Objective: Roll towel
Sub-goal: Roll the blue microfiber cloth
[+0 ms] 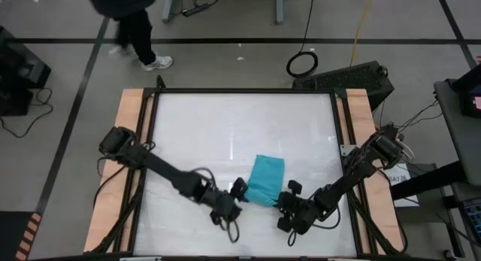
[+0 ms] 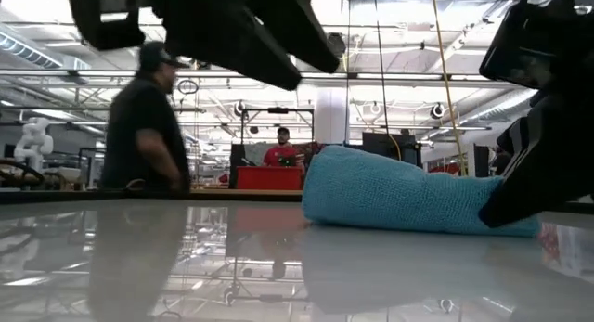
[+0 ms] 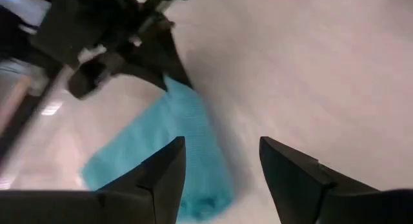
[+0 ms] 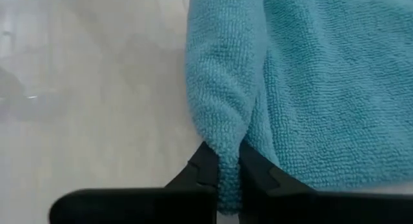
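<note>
In the high view the towel [image 1: 266, 180] lies on the white counter [image 1: 225, 133], lower centre of the frame, folded into a narrow strip that slants from upper right to lower left. Both arms crowd over its lower end, but that edge is mostly in view from above.

The right tool [image 4: 218, 175] is pinched together on a raised fold at the towel's edge; the right wrist view shows a ridge of turquoise cloth [image 4: 310, 88] squeezed between the two dark fingers [image 4: 193, 175], and the tip of that fold is cut off at the bottom of the frame. In the high view this tool [image 1: 288, 195] sits just right of the towel's lower end.

The left tool [image 3: 222, 162] stands apart, holding nothing, with the towel [image 3: 168, 140] lying just beyond its fingers; motion smears this view, so whether a finger touches the cloth is hard to say. From above it [image 1: 239, 190] is at the towel's lower left.

The low view shows the towel [image 2: 399, 197] as a low hump on the glossy counter, its right end covered by a dark arm.

Behind the counter a person [image 2: 144, 127] stands at left, and another person in red [image 2: 281, 150] is far back. In the high view, black cables [image 1: 302, 63] lie on the grey floor [image 1: 225, 62].
</note>
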Tool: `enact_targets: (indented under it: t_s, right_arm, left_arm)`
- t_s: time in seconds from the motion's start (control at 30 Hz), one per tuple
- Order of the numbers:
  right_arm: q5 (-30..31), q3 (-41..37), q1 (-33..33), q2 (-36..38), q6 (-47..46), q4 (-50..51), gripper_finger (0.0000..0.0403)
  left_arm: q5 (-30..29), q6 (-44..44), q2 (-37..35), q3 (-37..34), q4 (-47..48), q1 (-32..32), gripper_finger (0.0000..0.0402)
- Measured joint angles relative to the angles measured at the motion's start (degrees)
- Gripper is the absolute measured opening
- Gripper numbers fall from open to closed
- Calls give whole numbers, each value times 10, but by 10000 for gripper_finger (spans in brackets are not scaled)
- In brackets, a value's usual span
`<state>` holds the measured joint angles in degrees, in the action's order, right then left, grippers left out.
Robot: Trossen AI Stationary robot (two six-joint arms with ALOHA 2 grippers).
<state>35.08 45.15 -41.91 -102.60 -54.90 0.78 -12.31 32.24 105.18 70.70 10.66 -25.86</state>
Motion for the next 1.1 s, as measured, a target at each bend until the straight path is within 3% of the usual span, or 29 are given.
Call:
enact_targets:
  t_s: [0.13,0.3,0.53,0.8,0.93,1.1]
  right_arm:
    - [-24,-3,3,6,4,-17,13]
    - [-42,-3,6,6,9,-36,13]
    - [-42,-3,6,6,16,-64,13]
    - [-42,-3,5,6,14,-69,13]
    - [-42,-2,5,6,18,-70,13]
    - [-51,-2,6,6,31,-74,13]
  left_arm:
    - [-115,16,39,-1,-21,-23,202]
    - [-123,15,79,-1,-38,-13,203]
    - [-85,13,119,-1,-65,5,226]
    - [10,-60,124,0,-65,28,249]
    - [20,-69,125,0,-61,34,229]
    - [32,-80,130,0,-60,37,157]
